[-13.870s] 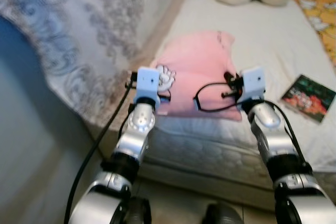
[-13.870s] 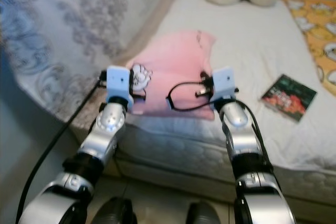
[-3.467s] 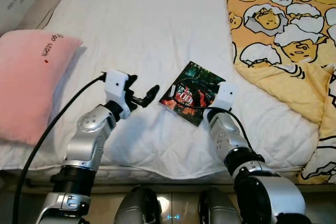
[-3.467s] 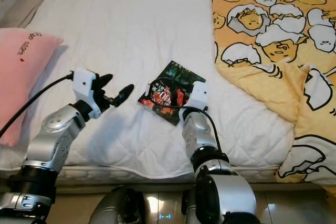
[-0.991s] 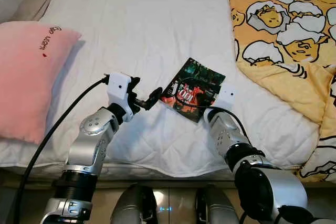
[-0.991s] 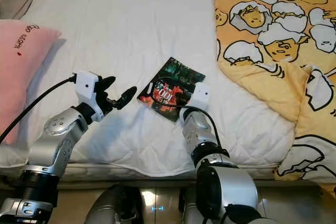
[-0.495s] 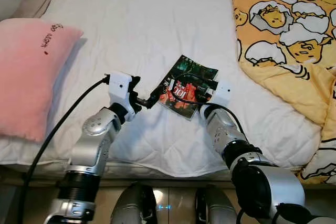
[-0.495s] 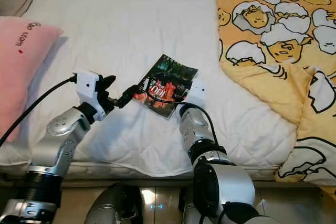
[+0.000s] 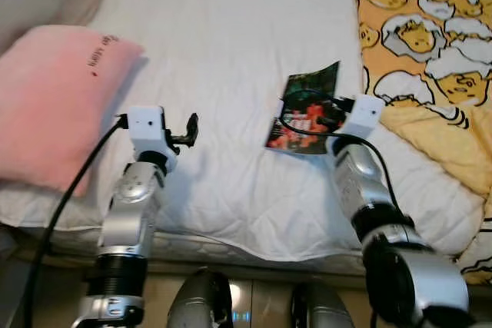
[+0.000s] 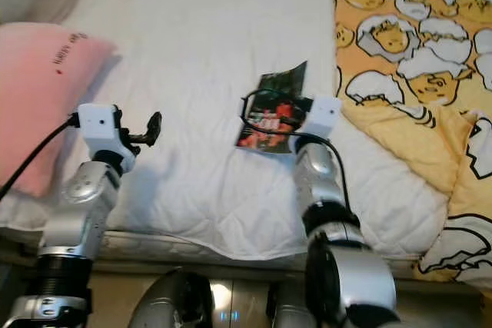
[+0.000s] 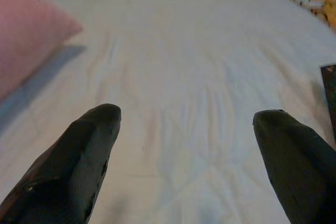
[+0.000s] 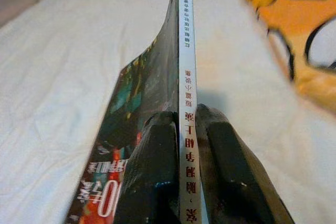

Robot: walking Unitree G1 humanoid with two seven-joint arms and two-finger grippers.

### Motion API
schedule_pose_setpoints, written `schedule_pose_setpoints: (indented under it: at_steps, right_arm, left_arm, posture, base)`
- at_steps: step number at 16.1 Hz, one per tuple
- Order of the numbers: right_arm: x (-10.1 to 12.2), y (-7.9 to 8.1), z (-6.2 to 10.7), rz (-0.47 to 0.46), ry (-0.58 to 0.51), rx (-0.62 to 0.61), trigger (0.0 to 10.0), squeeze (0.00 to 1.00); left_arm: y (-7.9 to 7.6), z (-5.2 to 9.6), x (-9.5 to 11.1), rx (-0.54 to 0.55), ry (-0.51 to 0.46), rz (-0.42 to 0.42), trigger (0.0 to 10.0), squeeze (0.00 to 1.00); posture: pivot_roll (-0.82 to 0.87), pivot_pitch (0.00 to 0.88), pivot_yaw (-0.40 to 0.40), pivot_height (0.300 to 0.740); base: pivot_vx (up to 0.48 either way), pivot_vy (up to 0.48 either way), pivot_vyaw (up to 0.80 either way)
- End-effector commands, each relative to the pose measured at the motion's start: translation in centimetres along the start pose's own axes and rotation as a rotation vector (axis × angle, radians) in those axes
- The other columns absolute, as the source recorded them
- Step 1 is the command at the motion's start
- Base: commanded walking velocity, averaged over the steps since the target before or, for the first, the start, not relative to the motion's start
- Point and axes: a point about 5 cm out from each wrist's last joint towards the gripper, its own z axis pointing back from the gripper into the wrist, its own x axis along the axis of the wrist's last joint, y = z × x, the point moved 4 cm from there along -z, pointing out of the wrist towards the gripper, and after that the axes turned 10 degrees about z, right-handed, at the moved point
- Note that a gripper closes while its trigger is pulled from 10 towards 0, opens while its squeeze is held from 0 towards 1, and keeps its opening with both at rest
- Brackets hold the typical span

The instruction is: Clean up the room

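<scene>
A thin book [image 9: 306, 110] with a dark red-and-green cover stands tilted up on its edge above the white bed sheet [image 9: 231, 51]. My right gripper [image 9: 321, 121] is shut on its spine. In the right wrist view the two fingers [image 12: 152, 182] pinch the white spine of the book [image 12: 186, 66] between them. My left gripper [image 9: 189, 130] hovers over the sheet well to the left of the book. The left wrist view shows this left gripper [image 11: 186, 124] open, with nothing between its fingers.
A pink pillow [image 9: 54, 94] lies on the bed's left side. A yellow blanket [image 9: 438, 44] with an egg-cartoon print covers the right side. Bare white sheet spreads between them, and the mattress's front edge [image 9: 254, 247] runs just below the arms.
The book, flat on the sheet half a second ago, now stands raised on edge in the right gripper. My left gripper has drawn back leftward, away from the book. The camera has shifted.
</scene>
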Motion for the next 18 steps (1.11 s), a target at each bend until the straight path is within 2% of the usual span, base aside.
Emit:
schedule_pose_setpoints:
  at_steps: [1,2,3,4,5,8,11,13,18]
  right_arm:
    - [2.2,-0.8,0.3,0.083,-0.117,-0.030,0.0,0.00]
    - [2.7,-1.0,0.6,0.125,-0.152,-0.044,0.0,0.00]
    - [3.9,-1.3,1.9,0.233,-0.236,-0.071,0.0,0.00]
    - [4.3,-1.6,3.5,0.295,-0.284,-0.099,0.0,0.00]
    - [4.1,-2.4,5.7,0.361,-0.299,-0.138,0.0,0.00]
    - [2.5,-3.1,8.1,0.436,-0.259,-0.120,0.0,0.00]
    - [0.3,-2.2,8.6,0.439,-0.156,-0.021,0.0,0.00]
    - [-0.2,-2.6,8.6,0.418,-0.128,-0.019,0.0,0.00]
    - [0.6,-1.9,8.1,0.404,-0.156,0.015,0.0,0.00]
  left_arm:
    - [-0.9,-0.4,0.2,-0.001,-0.025,-0.017,10.0,0.00]
    - [-1.2,-0.5,0.1,-0.008,-0.030,-0.016,10.0,0.00]
    - [-2.3,-0.7,0.0,-0.030,-0.036,0.003,10.0,0.00]
    - [-3.4,-0.9,0.3,-0.058,-0.055,0.027,10.0,0.00]
    - [-4.4,-0.7,1.4,-0.095,-0.115,0.034,10.0,0.00]
    - [-5.3,-0.2,1.5,-0.133,-0.118,0.059,10.0,0.00]
    - [-4.1,-0.6,-1.4,-0.077,-0.044,0.053,10.0,0.00]
    - [-3.6,-0.6,-2.6,-0.048,-0.011,0.039,10.0,0.00]
    - [-4.5,-0.9,-2.2,-0.077,-0.036,0.038,10.0,0.00]
  posture:
    - [-0.09,0.000,0.033,0.697]
    - [-0.10,0.000,0.035,0.697]
    - [-0.12,0.000,0.038,0.697]
    - [-0.14,0.000,0.048,0.697]
    - [-0.15,0.000,0.059,0.697]
    - [-0.17,0.000,0.064,0.697]
    - [-0.19,0.000,0.062,0.697]
    - [-0.20,0.000,0.055,0.697]
    - [-0.21,0.000,0.065,0.697]
  base:
    - [0.000,0.000,0.00]
    - [0.000,0.000,0.00]
    - [0.000,0.000,0.00]
    - [0.000,0.000,0.00]
    - [-0.255,0.409,0.00]
    - [-0.185,0.410,0.00]
    - [-0.264,0.405,0.00]
    - [0.000,0.439,0.00]
    - [0.000,0.456,0.00]
